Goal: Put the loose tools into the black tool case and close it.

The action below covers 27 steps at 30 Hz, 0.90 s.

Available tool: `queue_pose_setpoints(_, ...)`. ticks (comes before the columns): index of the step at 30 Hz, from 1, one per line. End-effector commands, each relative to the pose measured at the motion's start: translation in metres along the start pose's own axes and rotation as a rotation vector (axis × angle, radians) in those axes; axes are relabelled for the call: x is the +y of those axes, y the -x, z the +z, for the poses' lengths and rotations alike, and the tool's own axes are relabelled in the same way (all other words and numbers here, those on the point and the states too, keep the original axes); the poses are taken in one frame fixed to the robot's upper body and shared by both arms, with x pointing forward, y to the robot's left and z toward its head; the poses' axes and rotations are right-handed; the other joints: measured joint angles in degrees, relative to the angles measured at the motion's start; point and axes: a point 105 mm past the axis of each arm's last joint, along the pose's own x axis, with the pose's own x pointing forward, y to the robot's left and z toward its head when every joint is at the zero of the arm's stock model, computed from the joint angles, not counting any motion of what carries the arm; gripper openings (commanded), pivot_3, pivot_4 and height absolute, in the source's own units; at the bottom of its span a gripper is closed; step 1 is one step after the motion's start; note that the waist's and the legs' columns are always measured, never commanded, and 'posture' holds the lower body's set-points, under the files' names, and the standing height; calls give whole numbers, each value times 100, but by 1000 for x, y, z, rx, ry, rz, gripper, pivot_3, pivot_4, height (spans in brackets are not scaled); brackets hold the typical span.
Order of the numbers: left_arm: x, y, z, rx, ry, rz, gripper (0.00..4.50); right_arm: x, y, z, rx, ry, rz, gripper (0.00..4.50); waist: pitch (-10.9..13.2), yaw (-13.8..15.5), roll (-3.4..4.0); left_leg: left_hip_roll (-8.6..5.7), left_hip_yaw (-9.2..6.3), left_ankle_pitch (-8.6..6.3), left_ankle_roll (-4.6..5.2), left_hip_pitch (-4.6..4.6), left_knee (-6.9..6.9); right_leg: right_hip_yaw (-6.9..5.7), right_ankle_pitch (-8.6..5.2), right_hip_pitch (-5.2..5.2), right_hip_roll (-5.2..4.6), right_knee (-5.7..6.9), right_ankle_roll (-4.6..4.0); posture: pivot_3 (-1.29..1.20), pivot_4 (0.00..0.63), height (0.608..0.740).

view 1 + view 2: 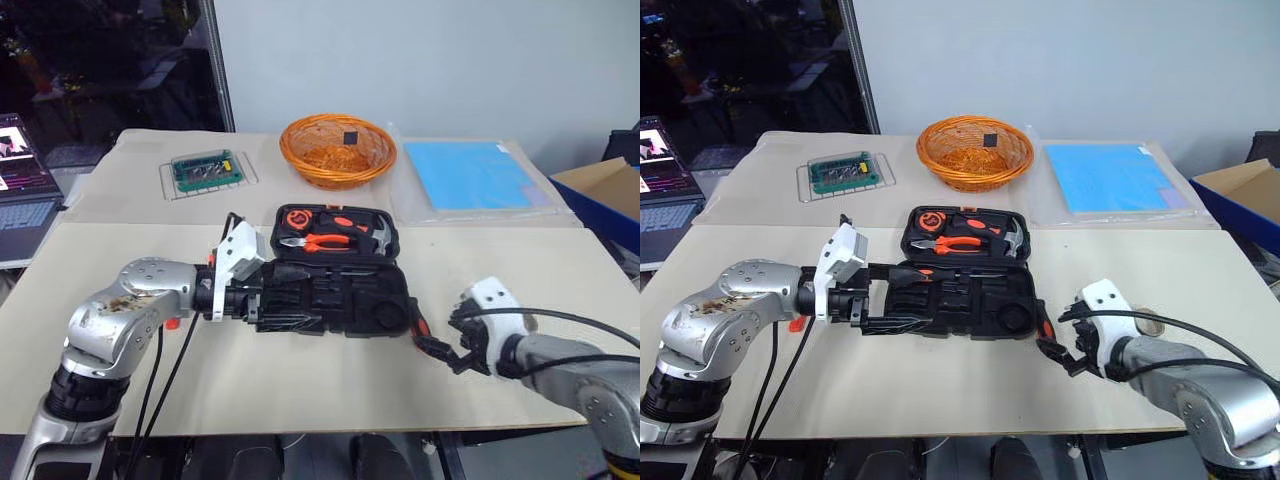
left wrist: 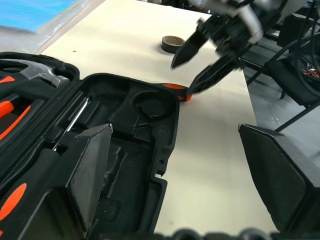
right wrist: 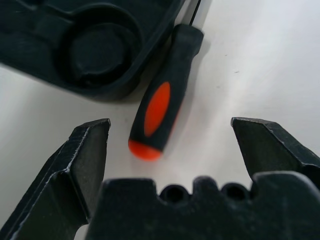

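The black tool case (image 1: 385,300) lies open in the middle of the table, its back half holding orange pliers (image 1: 325,241) and a hammer. My left gripper (image 1: 300,298) hovers open over the front half, pointing right, with nothing between its fingers (image 2: 90,170). A thin metal shaft (image 2: 72,125) rests in one recess. An orange-and-black screwdriver (image 3: 160,107) lies on the table against the case's right corner. My right gripper (image 1: 440,352) is open just short of its handle, which lies ahead of the fingers without touching them. A small orange-red thing (image 1: 172,322) peeks out under my left arm.
An orange wicker basket (image 1: 338,150), a green bit set (image 1: 207,170) and a blue sheet (image 1: 470,172) sit at the back. A tape roll (image 2: 175,44) lies right of my right hand. A laptop (image 1: 22,180) is far left, a cardboard box (image 1: 610,190) far right.
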Motion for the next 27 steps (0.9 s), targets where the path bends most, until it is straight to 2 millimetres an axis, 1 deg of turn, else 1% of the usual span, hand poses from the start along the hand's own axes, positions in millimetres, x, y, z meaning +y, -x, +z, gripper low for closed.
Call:
queue_pose_setpoints(1,-7,0,11,-16,-51,-6,4367,-7,-4,9,-1,-46,-50,4500,-1,5,-1,-2,1,0,1,-14,0,2,11,-18,-2,1,-10,0,150,740)
queue_pose_setpoints(4,-9,-1,12,-20,-57,-1,4367,-14,-10,5,52,-21,-108,4500,0,2,0,0,-1,2,2,-47,2,5,50,-51,13,5,17,0,150,740)
queue_pose_setpoints(6,-10,-1,12,-23,-62,4,4500,-19,-10,2,82,15,-138,3981,0,5,0,1,-1,2,2,-46,2,6,49,-51,17,5,16,0,150,740)
queue_pose_setpoints(7,-11,-1,11,-24,-65,5,4500,-21,-8,2,85,23,-140,3846,0,7,0,3,-4,2,2,-46,2,6,49,-50,20,5,15,0,150,740)
queue_pose_setpoints(9,-12,1,11,-37,-60,15,4500,-26,-5,4,86,44,-149,3186,0,6,0,2,-3,2,2,-45,2,6,48,-49,18,4,15,0,150,740)
queue_pose_setpoints(11,-14,2,9,-40,-56,19,4500,-33,2,7,85,74,-164,2445,0,12,0,3,-3,2,2,-45,3,6,46,-48,18,2,11,0,150,740)
queue_pose_setpoints(12,-15,3,8,-39,-55,21,4500,-36,5,8,88,92,-168,2177,0,12,0,2,-3,2,2,-46,3,6,41,-48,17,3,3,0,150,740)
queue_pose_setpoints(13,-15,5,5,-39,-48,35,4500,-41,11,8,87,129,-176,1796,0,11,0,2,-2,2,2,-45,4,6,37,-47,17,3,-4,0,150,740)
queue_pose_setpoints(15,-17,9,-1,-39,-37,61,4500,-52,24,12,84,201,-202,1206,1,9,2,2,-2,2,2,-45,4,6,34,-48,16,2,-9,0,150,740)
queue_pose_setpoints(16,-17,12,-3,-41,-35,70,4500,-55,28,15,78,229,-208,1060,1,7,1,2,-1,2,2,-44,3,7,33,-49,15,2,-10,0,150,740)
queue_pose_setpoints(17,-15,16,-3,-56,-38,104,4500,-57,32,21,64,249,-205,1060,1,6,1,3,1,2,2,-44,1,7,32,-50,16,2,-12,0,150,740)
queue_pose_setpoints(19,-9,23,4,-177,-34,175,4500,-61,41,34,40,296,-203,1060,3,-22,7,8,3,2,2,-43,2,7,32,-54,18,2,-12,0,150,740)
queue_pose_setpoints(21,-12,33,-4,-157,-16,196,4500,-59,48,63,-38,404,-175,1060,5,-44,6,9,7,2,2,-37,2,11,32,-49,18,3,-11,0,150,740)
queue_pose_setpoints(22,-13,40,-7,-150,-4,206,4500,-53,47,77,-83,462,-142,1060,7,-69,10,16,8,2,2,-37,4,11,31,-54,25,1,-11,0,150,740)
queue_pose_setpoints(23,-13,44,-9,-151,3,213,4500,-48,47,85,-110,501,-119,1060,7,-93,10,18,10,2,2,-32,4,14,30,-53,26,3,-12,0,150,740)
queue_pose_setpoints(25,-16,53,-10,-161,-14,232,4500,-30,33,103,-168,582,-27,1060,9,-144,12,24,12,1,2,-20,4,14,20,-52,31,2,-2,0,150,740)
queue_pose_setpoints(26,-17,56,-10,-163,-20,234,4500,-23,28,109,-182,611,4,1060,9,-160,12,25,11,1,1,-19,3,14,21,-53,31,3,-3,0,150,740)
queue_pose_setpoints(27,-21,59,-8,-170,-17,234,4500,-12,17,115,-194,674,60,1060,9,-160,11,27,10,1,1,-16,3,13,21,-51,32,3,-5,0,150,740)
